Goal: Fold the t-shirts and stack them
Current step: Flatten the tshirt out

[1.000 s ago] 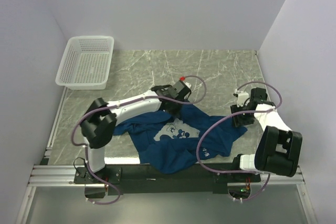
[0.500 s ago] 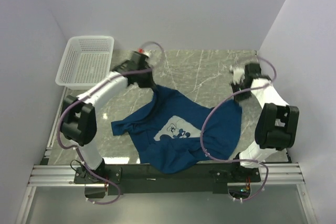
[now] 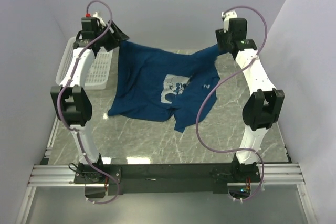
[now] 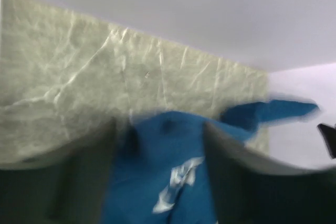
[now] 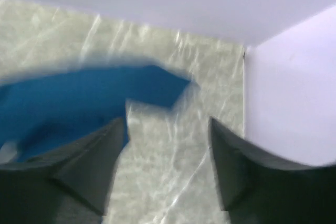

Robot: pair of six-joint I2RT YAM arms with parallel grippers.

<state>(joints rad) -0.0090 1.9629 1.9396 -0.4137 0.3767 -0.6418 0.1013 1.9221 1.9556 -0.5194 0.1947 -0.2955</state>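
The dark blue t-shirt (image 3: pixel 149 77) is stretched wide across the back of the table, its pale print (image 3: pixel 176 87) facing up and its lower edge crumpled. My left gripper (image 3: pixel 116 36) is raised at the shirt's far left corner and my right gripper (image 3: pixel 223 43) at its far right corner. In the left wrist view the left gripper (image 4: pixel 160 124) has its jaws apart, with the shirt (image 4: pixel 157 182) lying beyond them, blurred. In the right wrist view the right gripper (image 5: pixel 167 124) is open over bare table, and the shirt (image 5: pixel 79 95) is off to its left.
A white mesh basket (image 3: pixel 101 69) stands at the back left, partly behind the left arm. Walls close in the table on the left, back and right. The marble tabletop (image 3: pixel 173 145) shows in front of the shirt.
Both arms swung up and far back, dragging the shirt from a heap at the near edge out across the back of the table. Both grippers' jaws have come apart.
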